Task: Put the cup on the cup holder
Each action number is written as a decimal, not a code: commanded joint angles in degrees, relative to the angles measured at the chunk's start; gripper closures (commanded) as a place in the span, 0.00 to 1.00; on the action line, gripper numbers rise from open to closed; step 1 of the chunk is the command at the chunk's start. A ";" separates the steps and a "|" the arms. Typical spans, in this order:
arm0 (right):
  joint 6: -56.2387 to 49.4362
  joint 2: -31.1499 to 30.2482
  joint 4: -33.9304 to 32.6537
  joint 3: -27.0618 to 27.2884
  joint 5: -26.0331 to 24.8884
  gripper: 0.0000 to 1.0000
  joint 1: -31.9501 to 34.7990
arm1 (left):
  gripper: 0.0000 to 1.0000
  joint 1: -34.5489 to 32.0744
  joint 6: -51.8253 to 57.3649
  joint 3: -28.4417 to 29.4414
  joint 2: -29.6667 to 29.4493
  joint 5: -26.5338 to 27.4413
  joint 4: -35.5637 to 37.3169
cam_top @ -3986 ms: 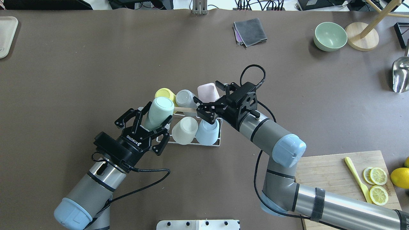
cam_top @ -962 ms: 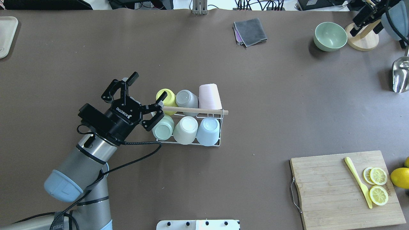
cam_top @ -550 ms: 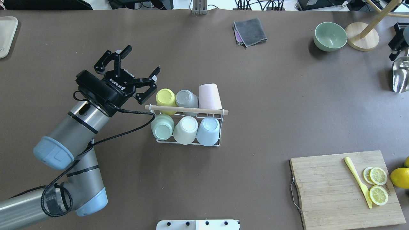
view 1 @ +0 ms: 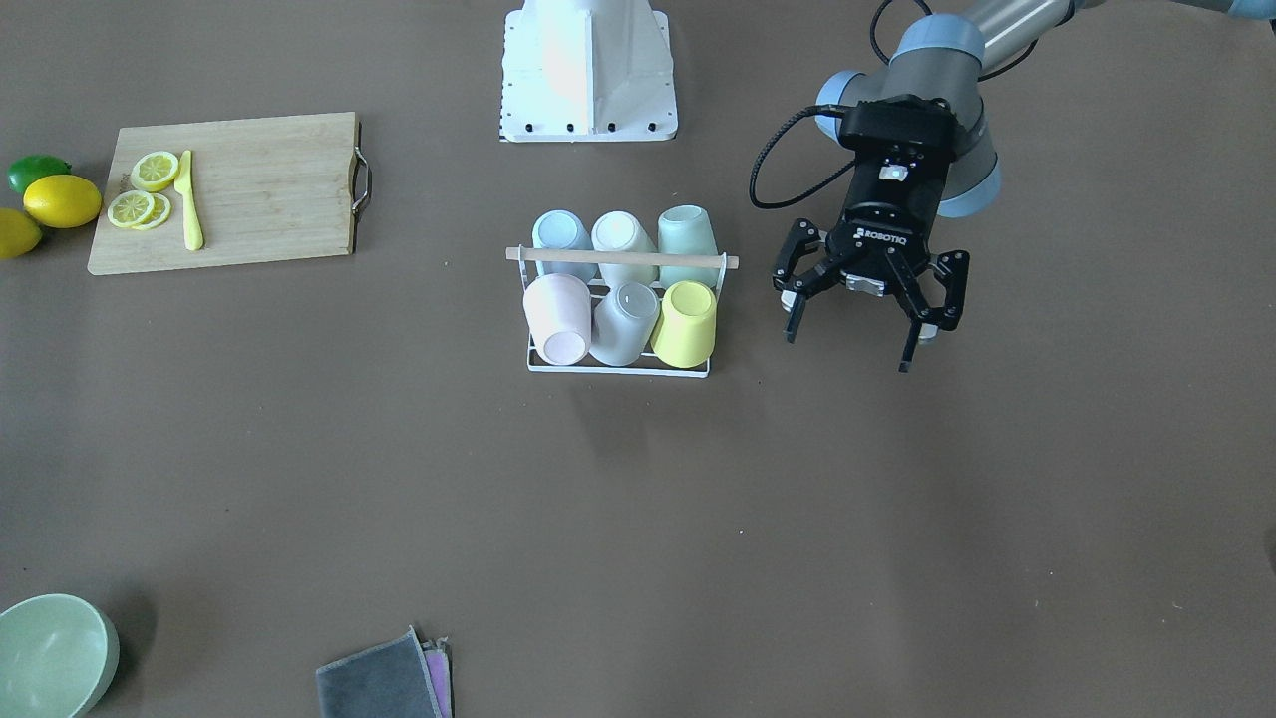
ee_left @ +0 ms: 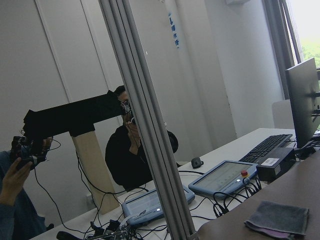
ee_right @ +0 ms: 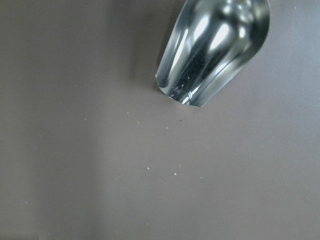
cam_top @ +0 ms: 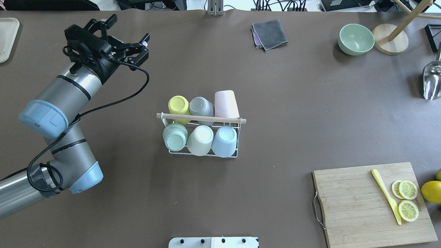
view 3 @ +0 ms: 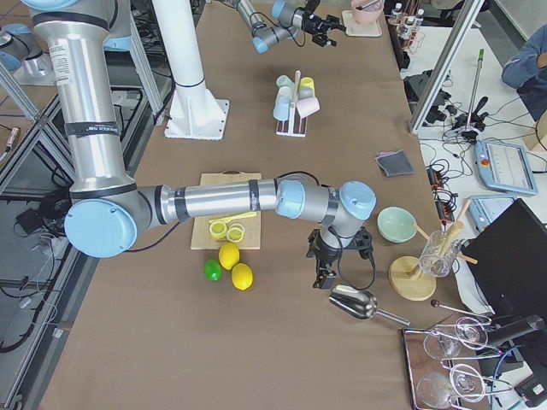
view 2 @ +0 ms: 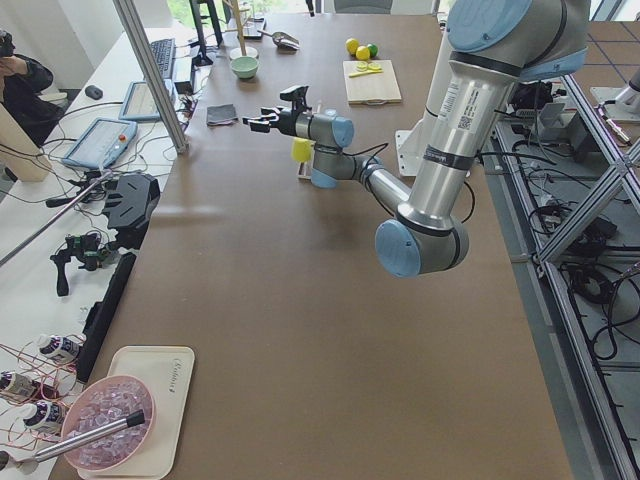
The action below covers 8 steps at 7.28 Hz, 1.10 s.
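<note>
The white wire cup holder (cam_top: pixel 206 119) with a wooden rod on top stands mid-table and carries several upturned cups. The mint green cup (cam_top: pixel 175 136) sits at its near left, next to a cream cup (cam_top: pixel 200 139) and a blue cup (cam_top: pixel 224 140). Yellow, grey and pink cups fill the far row. The holder also shows in the front view (view 1: pixel 623 257). My left gripper (cam_top: pixel 129 27) is open and empty, raised away from the holder to its left. My right gripper (view 3: pixel 329 272) shows only in the exterior right view, low over the table beside a metal scoop; it is open.
The metal scoop (ee_right: pixel 215 50) lies at the table's right edge. A cutting board (cam_top: pixel 358 203) with lemon slices and a yellow knife is at near right. A green bowl (cam_top: pixel 356 39), a wooden stand base (cam_top: pixel 389 39) and a grey cloth (cam_top: pixel 269 33) are at the back.
The mint cup went from my left gripper onto the holder's near left. The left gripper opened and moved far up and left. The right arm moved away from the holder and left the overhead view.
</note>
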 commanded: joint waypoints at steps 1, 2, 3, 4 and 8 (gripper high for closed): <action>-2.44 -0.81 0.34 -0.23 0.27 0.00 1.25 | 0.02 -3.30 -1.87 0.13 2.12 -0.30 8.08; -2.35 -0.72 0.34 -0.23 0.36 0.00 1.25 | 0.02 -4.70 -1.87 0.13 2.39 -1.61 13.33; -2.35 -0.72 0.34 -0.31 0.36 0.00 1.25 | 0.02 -7.59 -2.14 0.04 2.31 -7.19 20.26; -2.26 -0.63 0.34 -0.23 0.45 0.00 1.25 | 0.02 -11.88 -2.05 -0.22 2.30 -15.51 26.42; -2.26 -0.37 0.43 0.30 0.45 0.00 1.42 | 0.02 -29.37 -1.43 -0.93 5.01 -39.41 54.73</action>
